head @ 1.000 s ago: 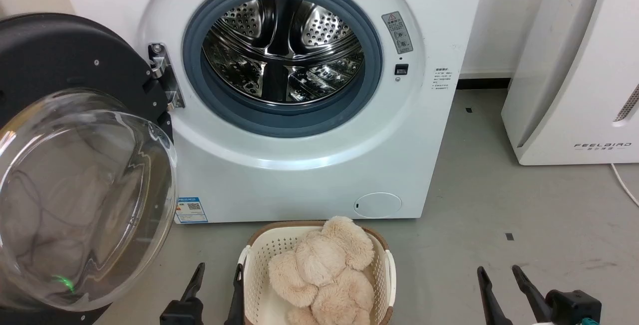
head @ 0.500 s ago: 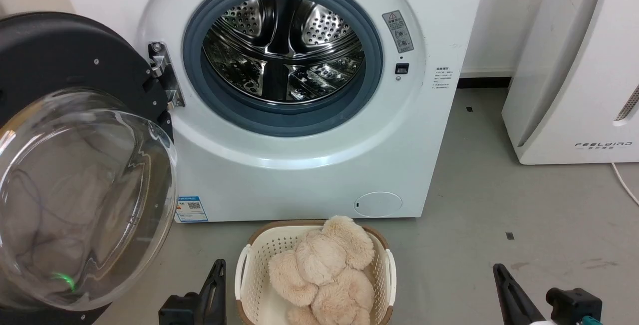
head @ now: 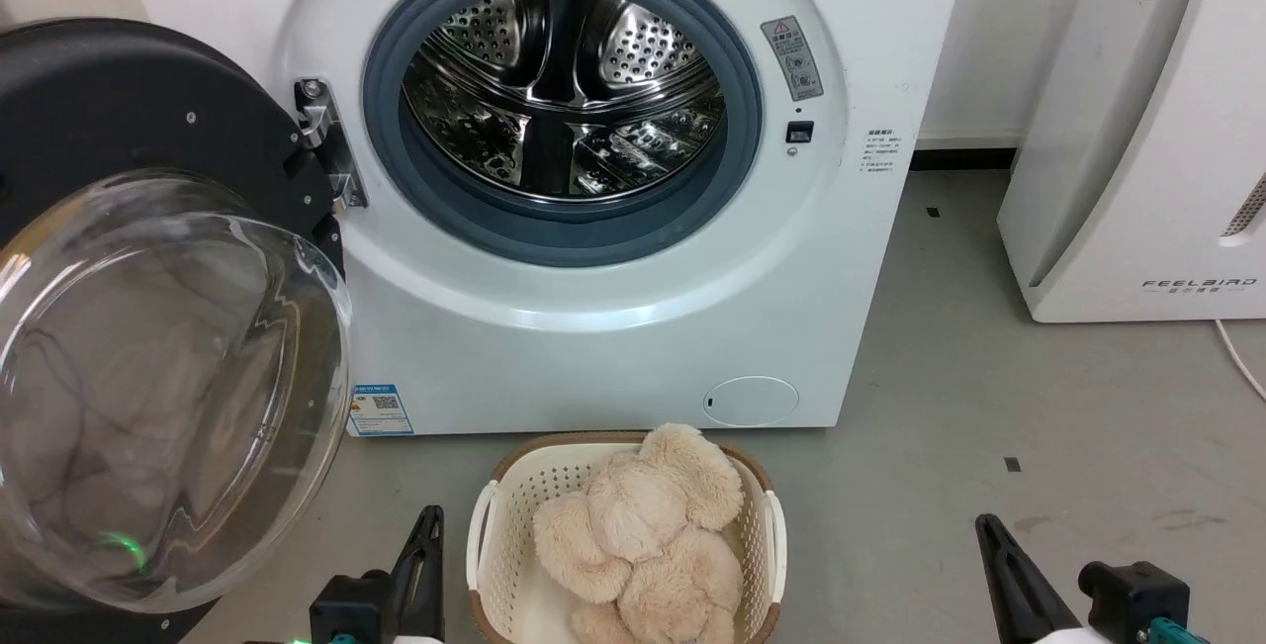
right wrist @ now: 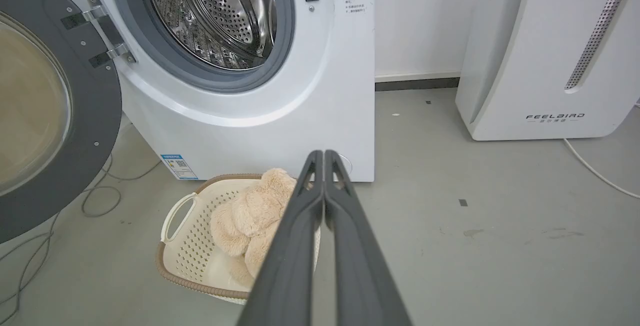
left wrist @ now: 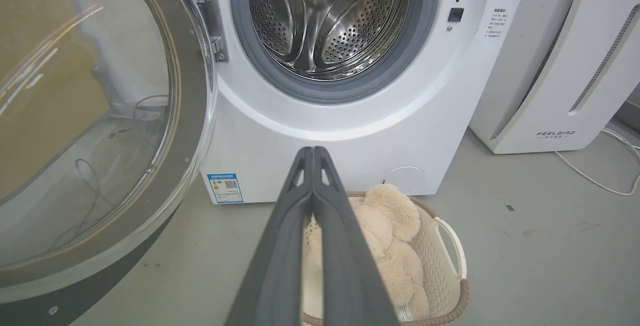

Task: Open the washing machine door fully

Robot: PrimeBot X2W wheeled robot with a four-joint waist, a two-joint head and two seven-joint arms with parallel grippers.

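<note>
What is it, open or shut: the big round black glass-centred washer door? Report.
Open. The round black washing machine door hangs swung wide to the left on its metal hinge, baring the steel drum and grey rubber ring.

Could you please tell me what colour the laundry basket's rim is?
The basket rim is brown, above cream walls; right wrist view shows it best.

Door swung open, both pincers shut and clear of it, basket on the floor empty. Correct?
No: the basket is not empty; a beige plush toy lies in it, as the head view shows. The washing machine door is open, and the left pincer and right pincer are shut, clear of it.
</note>
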